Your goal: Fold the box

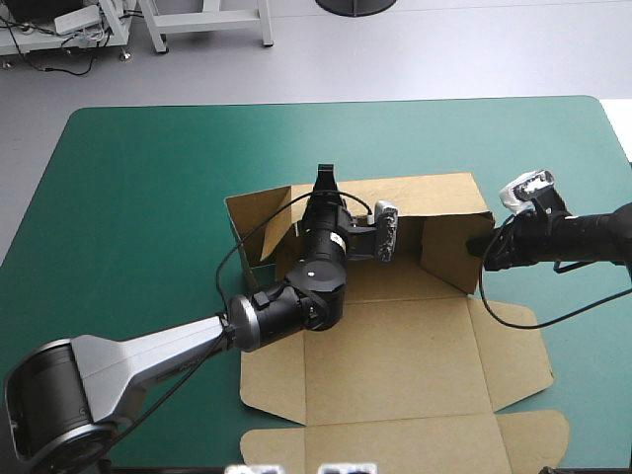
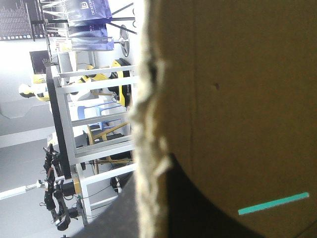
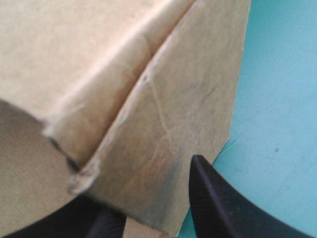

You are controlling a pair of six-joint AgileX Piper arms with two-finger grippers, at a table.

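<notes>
The brown box lies mid-table with its far, left and right walls raised and its lid panel flat toward the near edge. My left gripper reaches over the base to the top edge of the far wall. In the left wrist view the board fills the space between its fingers, so it is shut on the box. My right gripper straddles the raised right wall at its outer corner. There the board runs down between the black fingers, not yet shut on it.
The teal-green cover surrounds the box on the left and far sides. Flat flaps of the lid reach close to the table's near edge. The left arm lies across the box's near-left part.
</notes>
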